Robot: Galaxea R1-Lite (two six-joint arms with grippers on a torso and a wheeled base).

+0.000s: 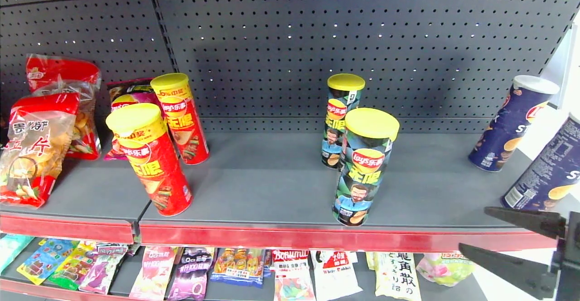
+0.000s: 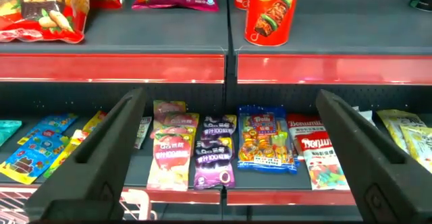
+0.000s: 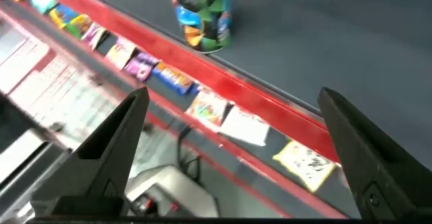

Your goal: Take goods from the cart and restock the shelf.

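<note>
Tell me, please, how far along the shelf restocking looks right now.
Done: red cans, green cans and dark blue cans stand in pairs on the shelf. In hand: nothing; the left gripper and right gripper are both open and empty, in front of the shelf's red edge. Left: bare stretches between the pairs suggest more goods are probably to come, so another pick seems next.
</note>
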